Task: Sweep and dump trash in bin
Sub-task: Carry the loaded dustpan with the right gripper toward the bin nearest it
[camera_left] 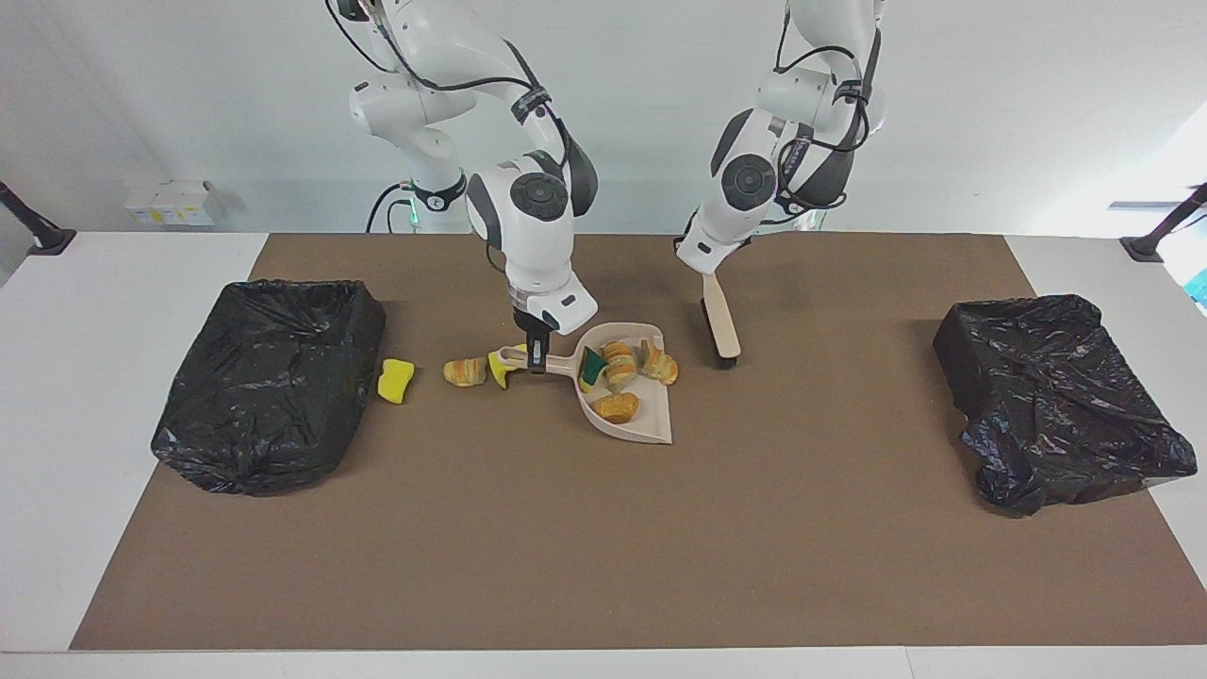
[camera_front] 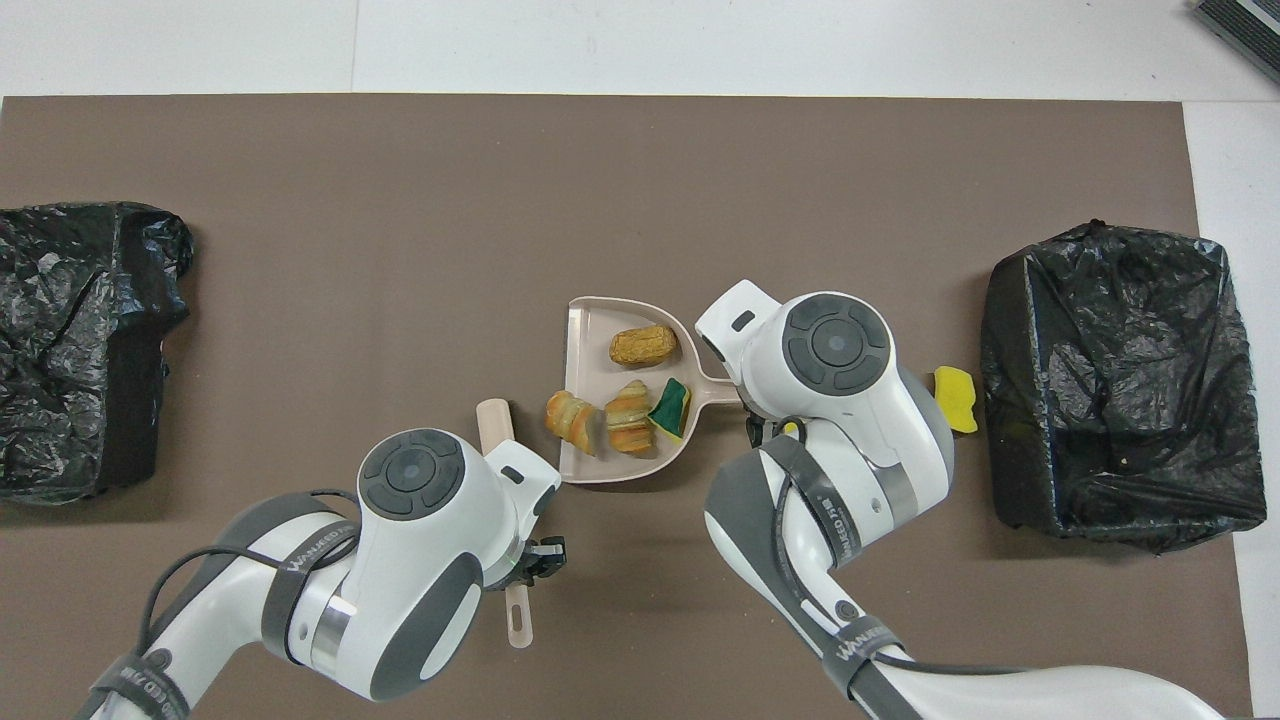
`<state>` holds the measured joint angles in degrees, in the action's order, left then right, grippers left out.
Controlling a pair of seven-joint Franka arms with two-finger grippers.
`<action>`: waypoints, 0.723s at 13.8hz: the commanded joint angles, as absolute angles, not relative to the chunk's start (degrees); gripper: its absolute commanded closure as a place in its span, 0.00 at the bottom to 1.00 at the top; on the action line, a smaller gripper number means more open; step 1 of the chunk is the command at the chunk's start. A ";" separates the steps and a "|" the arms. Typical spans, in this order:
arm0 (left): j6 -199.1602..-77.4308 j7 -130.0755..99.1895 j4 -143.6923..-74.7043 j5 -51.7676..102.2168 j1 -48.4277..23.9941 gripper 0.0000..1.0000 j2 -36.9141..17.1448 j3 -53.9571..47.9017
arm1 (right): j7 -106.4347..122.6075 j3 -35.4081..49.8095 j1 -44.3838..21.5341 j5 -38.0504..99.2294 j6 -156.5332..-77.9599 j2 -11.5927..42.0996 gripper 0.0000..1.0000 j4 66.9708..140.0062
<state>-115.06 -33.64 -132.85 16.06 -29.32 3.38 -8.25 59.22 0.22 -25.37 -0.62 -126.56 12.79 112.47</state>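
Right gripper is clamped on the thin beige handle of the dustpan, a smooth plastic scoop with a rounded back and a straight lip lying flat on the matte brown mat. Left gripper is closed on the handle of the brush, a slim beige paddle edged with black bristles, hanging tilted over the mat at about two o'clock from the dustpan in the facing view.

"WANJEED" can be partly read on grey straps around both forearms in the overhead view.

Four pieces of trash sit in the dustpan: three ridged, tan-orange pastries and a porous yellow sponge chunk with a green back. At nine o'clock from the pan in the facing view, beside the handle, lie another pastry and a yellow sponge; a wavy yellow sponge lies just beside a bin lined with crinkled, glossy black plastic. A second lined bin stands at the left arm's end
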 commanded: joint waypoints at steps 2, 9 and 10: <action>-116.89 -33.31 -131.93 18.63 -32.43 1.00 3.16 -8.00 | 64.40 0.70 -22.25 9.90 -129.29 12.22 1.00 112.85; -113.83 -31.29 -131.04 18.72 -33.13 1.00 2.81 -7.73 | 71.98 0.70 -18.46 19.76 -128.94 11.95 1.00 112.41; -112.95 -31.38 -131.04 18.72 -33.22 1.00 2.99 -7.73 | 72.33 0.70 -17.85 21.25 -128.85 11.95 1.00 111.98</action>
